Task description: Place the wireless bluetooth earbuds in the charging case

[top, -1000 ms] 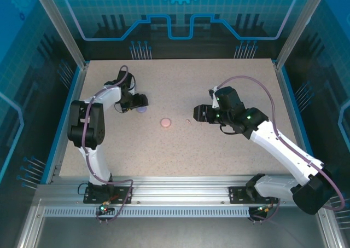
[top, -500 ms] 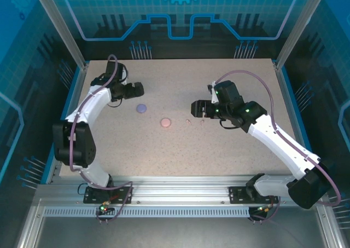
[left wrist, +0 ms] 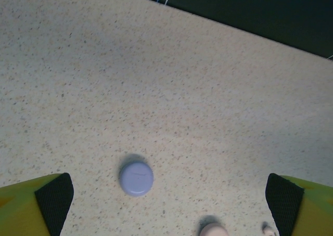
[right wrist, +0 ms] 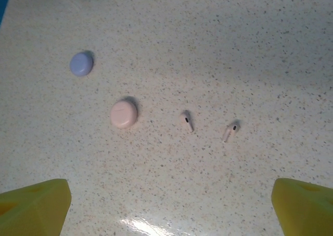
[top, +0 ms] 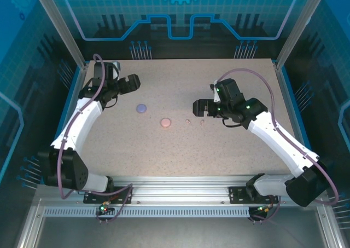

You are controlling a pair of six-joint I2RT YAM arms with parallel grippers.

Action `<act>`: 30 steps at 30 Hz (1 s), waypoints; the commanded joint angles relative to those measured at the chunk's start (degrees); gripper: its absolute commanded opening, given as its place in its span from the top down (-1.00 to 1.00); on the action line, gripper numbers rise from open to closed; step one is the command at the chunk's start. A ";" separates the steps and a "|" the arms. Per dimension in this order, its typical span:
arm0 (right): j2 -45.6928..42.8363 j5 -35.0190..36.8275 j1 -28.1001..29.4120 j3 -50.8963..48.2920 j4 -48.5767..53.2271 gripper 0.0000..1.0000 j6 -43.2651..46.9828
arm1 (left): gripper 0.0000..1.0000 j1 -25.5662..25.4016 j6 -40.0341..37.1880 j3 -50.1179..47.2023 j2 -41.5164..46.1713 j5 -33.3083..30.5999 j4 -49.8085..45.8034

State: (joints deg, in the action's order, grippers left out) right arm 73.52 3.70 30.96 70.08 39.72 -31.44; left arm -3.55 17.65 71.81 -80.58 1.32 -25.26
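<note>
Scene from above: on the table (top: 229, 144) I see the purple case (top: 141, 108), pink case (top: 165, 122) and two pale pink earbuds (top: 188, 121) lying apart in a row between the left gripper (top: 130, 84) and right gripper (top: 198, 107). Left wrist: my jaws stand spread wide, with the purple case (left wrist: 136, 178) below and touching neither finger. Right wrist: jaws spread wide, both earbuds (right wrist: 187, 121) bare on the table just right of the pink case (right wrist: 124, 114).
</note>
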 commanded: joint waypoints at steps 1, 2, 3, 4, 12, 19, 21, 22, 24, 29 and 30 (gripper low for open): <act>2.26 0.50 -0.48 2.57 2.03 -1.00 0.92 | -0.97 0.34 2.28 -3.08 4.46 2.02 4.91; 2.91 -0.09 -0.17 2.76 1.68 -1.00 1.02 | -0.97 0.31 3.11 -4.63 5.84 1.94 6.71; 3.62 -0.65 0.13 3.07 1.29 -1.00 0.99 | -0.98 0.37 4.07 -5.97 7.13 1.28 8.38; 4.64 -0.97 0.64 3.49 0.85 -1.00 0.74 | -0.97 0.38 4.85 -7.74 8.70 0.90 10.50; 17.03 0.74 7.21 10.16 -0.31 -1.00 -3.63 | -0.97 0.31 9.98 -17.98 18.43 4.13 20.40; 32.68 3.47 11.95 22.79 5.14 -1.00 -6.82 | -0.97 0.32 16.54 -19.03 19.44 3.36 16.18; 37.23 4.21 12.67 26.72 7.19 -1.00 -7.17 | -0.98 0.34 18.16 -20.64 19.58 3.16 17.08; 39.60 4.52 12.93 28.65 8.13 -1.00 -7.32 | -0.97 0.32 18.82 -21.29 19.74 2.92 17.34; 43.75 4.23 13.24 31.79 9.15 -1.00 -6.88 | -0.97 0.33 20.12 -21.79 19.85 3.26 16.76; 52.05 2.42 13.71 39.24 12.54 -1.00 -4.25 | -0.97 0.37 21.63 -22.94 20.71 3.97 16.25; 53.77 2.46 13.99 41.22 13.76 -1.00 -3.47 | -0.97 0.39 21.60 -23.22 21.04 3.95 16.78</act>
State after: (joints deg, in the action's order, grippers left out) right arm 123.76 6.66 43.90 106.80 48.03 -36.82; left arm -3.53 37.28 49.60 -61.60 3.99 -9.15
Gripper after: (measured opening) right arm 0.997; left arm 0.987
